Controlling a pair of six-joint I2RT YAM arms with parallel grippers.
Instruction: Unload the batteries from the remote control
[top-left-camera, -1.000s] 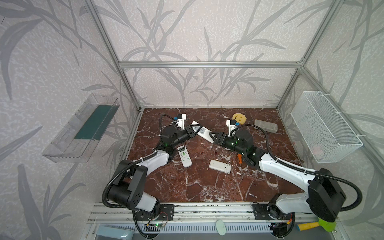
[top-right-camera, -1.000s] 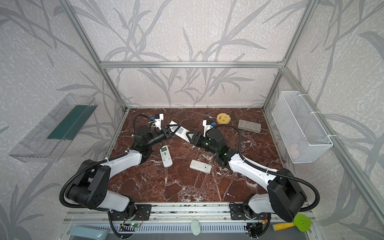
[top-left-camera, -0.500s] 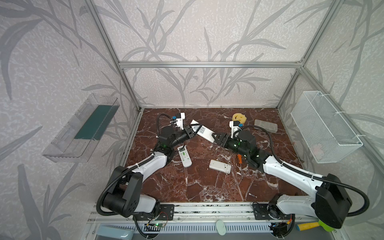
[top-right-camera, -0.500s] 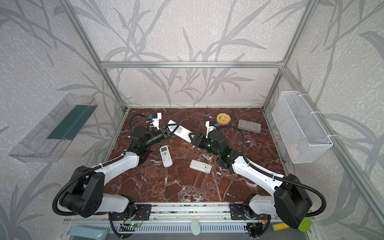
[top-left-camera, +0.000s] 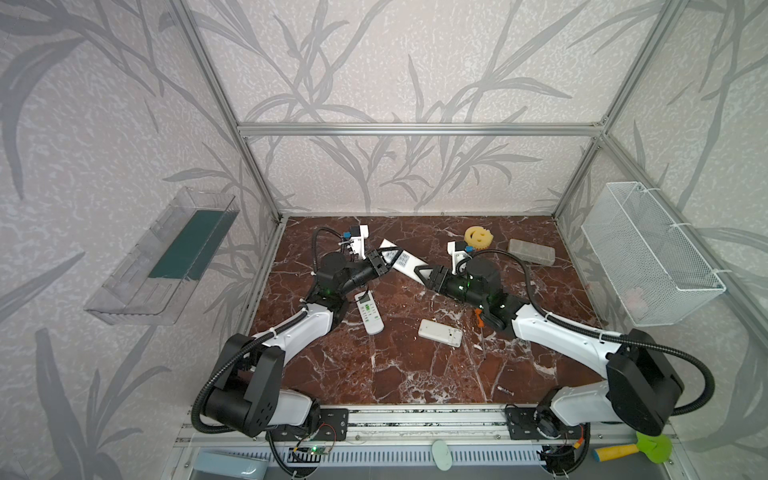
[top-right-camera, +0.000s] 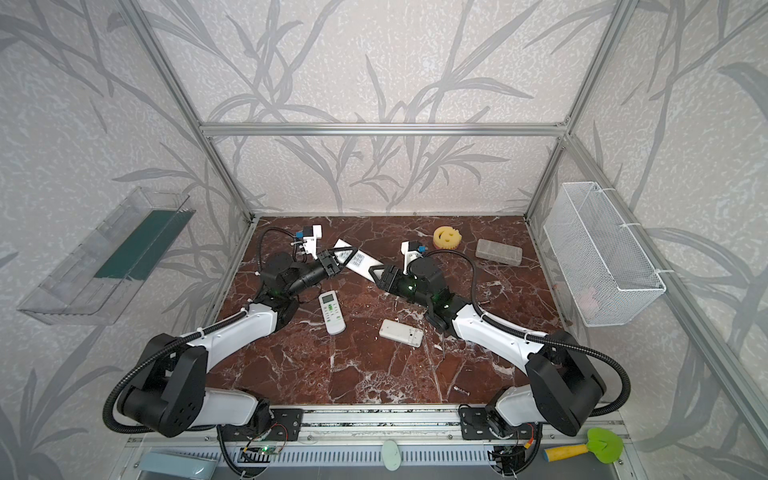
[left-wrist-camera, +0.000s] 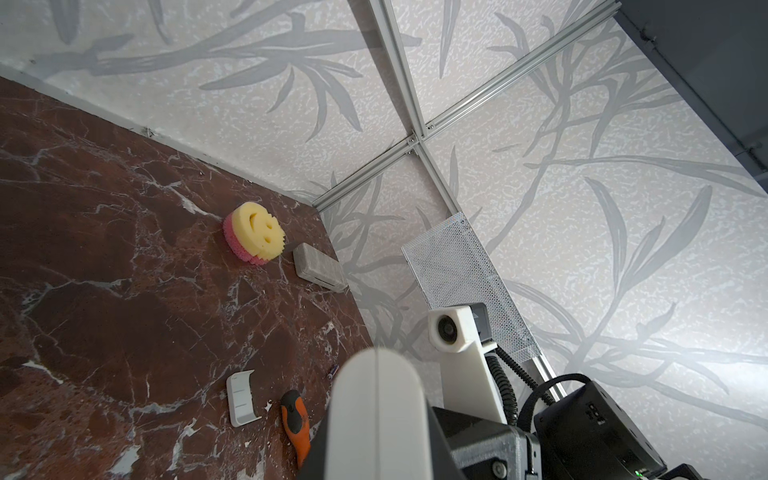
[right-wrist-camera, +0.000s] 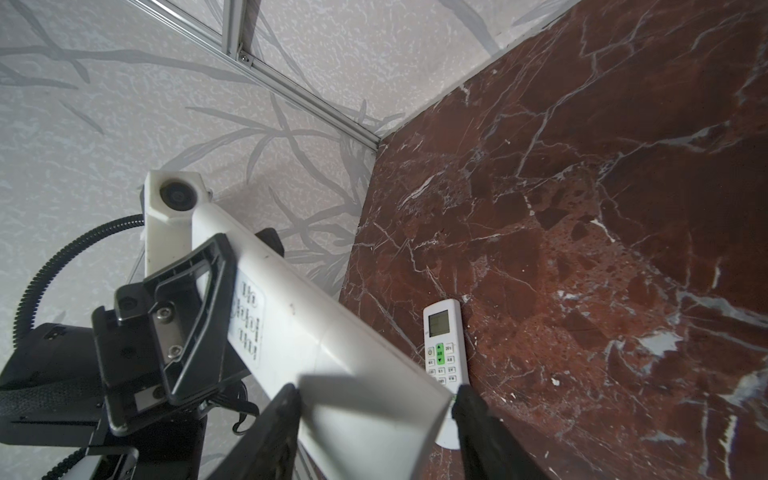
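A long white remote control (top-left-camera: 405, 264) hangs above the back of the marble table, held at one end. My left gripper (top-left-camera: 385, 261) is shut on its far end, one black finger (right-wrist-camera: 195, 299) lying across its labelled face. My right gripper (right-wrist-camera: 374, 409) is part open around the near end, a jaw on each long edge. In the left wrist view the remote control (left-wrist-camera: 376, 415) fills the foreground and hides my left gripper's jaws. No batteries show in the remote control. One small dark grey battery (top-left-camera: 505, 390) lies near the table's front edge.
A small remote with green buttons (top-left-camera: 368, 311) and a flat white rectangular piece (top-left-camera: 440, 332) lie mid-table. An orange-handled screwdriver (left-wrist-camera: 295, 419) lies under my right arm. A yellow smiley sponge (top-left-camera: 478, 237) and a grey block (top-left-camera: 532, 251) sit at the back. A wire basket (top-left-camera: 648, 257) hangs on the right wall.
My left gripper keeps the remote control in the same place. My right arm's elbow swayed slightly to the right and came back.
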